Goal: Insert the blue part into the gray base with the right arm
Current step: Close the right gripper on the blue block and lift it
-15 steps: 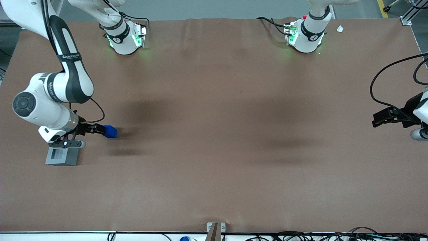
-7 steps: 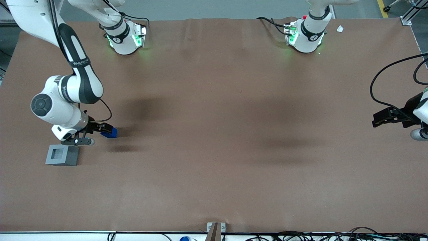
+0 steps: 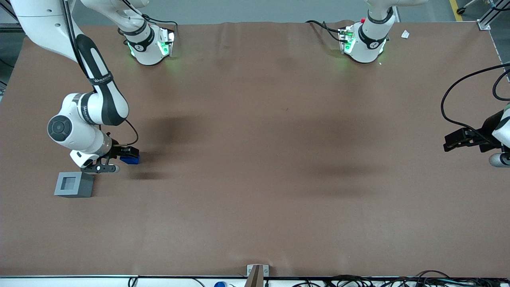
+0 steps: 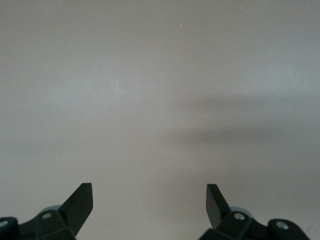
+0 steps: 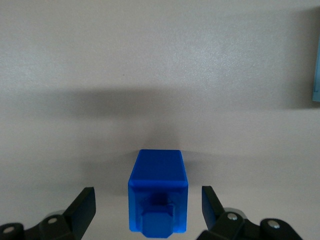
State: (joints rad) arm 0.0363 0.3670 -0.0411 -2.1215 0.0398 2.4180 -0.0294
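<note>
The blue part [image 3: 131, 160] lies on the brown table, a little farther from the front camera than the gray base [image 3: 74, 184] and beside it toward the parked arm's end. The base's square recess faces up. My right gripper [image 3: 126, 154] hangs over the blue part. In the right wrist view the gripper [image 5: 147, 194] is open, with the blue part [image 5: 158, 187] between its fingers [image 5: 85, 200] and a gap on each side. The part's raised stub faces the wrist camera. A pale edge of the gray base [image 5: 316, 75] shows at that view's border.
The brown table cover [image 3: 255, 159] spreads wide toward the parked arm's end. Two arm bases with green lights [image 3: 149, 44] [image 3: 364, 42] stand along the edge farthest from the front camera. Cables lie along the nearest edge [image 3: 358, 281].
The right arm has moved down toward the table. Its gripper now sits over the blue part, which has stayed in place.
</note>
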